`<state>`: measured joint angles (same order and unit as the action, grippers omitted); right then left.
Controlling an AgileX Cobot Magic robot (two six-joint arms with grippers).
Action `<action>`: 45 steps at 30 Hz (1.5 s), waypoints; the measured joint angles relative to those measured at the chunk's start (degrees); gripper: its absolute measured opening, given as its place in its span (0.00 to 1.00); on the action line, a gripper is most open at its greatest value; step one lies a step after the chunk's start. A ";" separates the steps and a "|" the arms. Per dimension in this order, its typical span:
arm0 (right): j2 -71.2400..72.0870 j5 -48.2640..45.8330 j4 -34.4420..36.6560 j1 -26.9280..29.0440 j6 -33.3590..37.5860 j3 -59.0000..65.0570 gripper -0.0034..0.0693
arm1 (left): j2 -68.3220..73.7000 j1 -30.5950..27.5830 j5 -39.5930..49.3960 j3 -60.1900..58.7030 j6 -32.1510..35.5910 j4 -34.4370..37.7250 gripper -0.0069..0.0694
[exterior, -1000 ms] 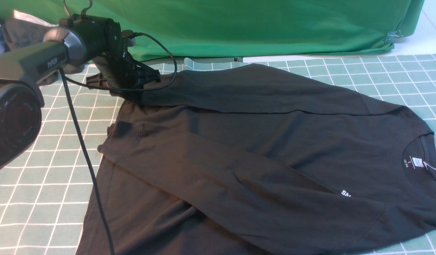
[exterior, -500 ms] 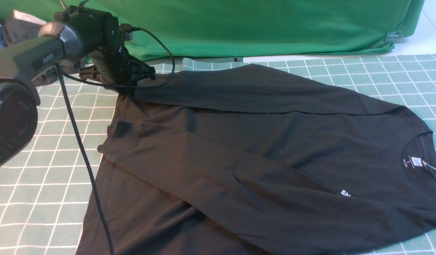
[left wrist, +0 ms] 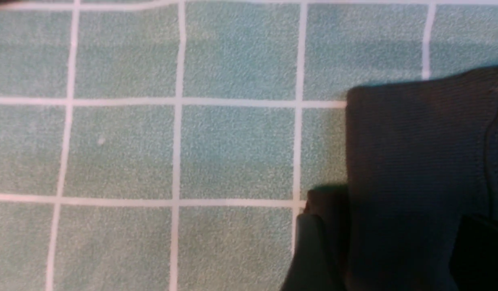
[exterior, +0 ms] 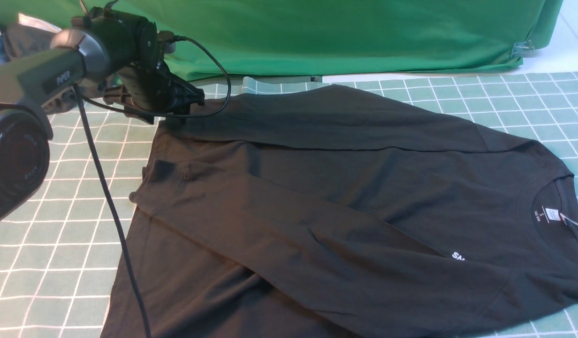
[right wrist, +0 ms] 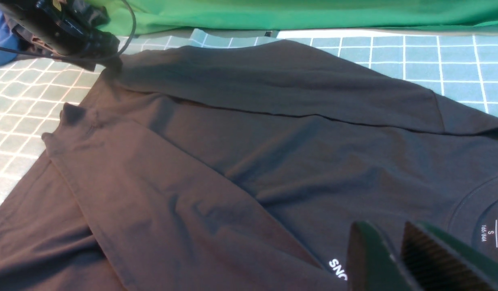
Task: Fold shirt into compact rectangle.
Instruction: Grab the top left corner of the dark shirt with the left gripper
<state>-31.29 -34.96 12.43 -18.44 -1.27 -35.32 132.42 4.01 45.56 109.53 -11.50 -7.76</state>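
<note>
The black long-sleeved shirt (exterior: 345, 188) lies flat on the mat, neck to the right, with its white neck label (exterior: 551, 215) showing. Both sleeves are folded across the body: the far sleeve (exterior: 317, 117) along the back edge and the near sleeve (exterior: 293, 234) slanting over the white chest lettering (exterior: 458, 257). My left gripper (exterior: 172, 116) hangs over the far sleeve's cuff (left wrist: 414, 153). Its fingers stand apart, open, with the flat cuff between them (left wrist: 388, 230). My right gripper (right wrist: 382, 226) hovers at the near side of the shirt, shut and holding nothing. It is out of the front view.
A checked green mat (exterior: 45, 225) covers the table. A big bright green cloth (exterior: 340, 33) hangs along the back, held by a clip (exterior: 521, 47). The left arm's black cable (exterior: 110, 202) droops over the shirt's left edge. A dark bundle (exterior: 31, 42) sits at the back left.
My left gripper has opened and risen a little, and the far sleeve's cuff end has stayed about where it was. The rest of the shirt has not moved.
</note>
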 joint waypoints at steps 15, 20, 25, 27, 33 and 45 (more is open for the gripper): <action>0.00 -2.28 0.00 0.00 0.00 0.00 0.22 | 1.03 0.00 -0.64 0.00 2.22 -0.93 0.50; 0.00 -2.79 0.00 0.00 0.00 0.00 0.22 | 1.19 0.00 -0.74 0.00 1.60 0.48 0.50; 0.00 -2.79 -0.06 0.00 0.00 0.00 0.22 | 1.96 0.00 -0.75 0.13 2.15 3.19 0.46; 0.00 -2.79 -0.06 0.00 0.00 0.00 0.22 | 1.96 0.00 -0.70 0.19 2.45 3.19 0.38; 0.00 -2.79 -0.06 0.00 0.00 0.00 0.22 | 0.79 0.05 0.13 0.26 2.84 1.71 0.13; 0.00 -2.98 -0.06 0.00 0.00 0.00 0.23 | -0.75 0.05 1.00 0.28 4.24 0.38 0.29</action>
<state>-31.29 -37.94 12.37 -18.44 -1.27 -35.32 131.67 4.06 46.56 109.81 -7.26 -7.38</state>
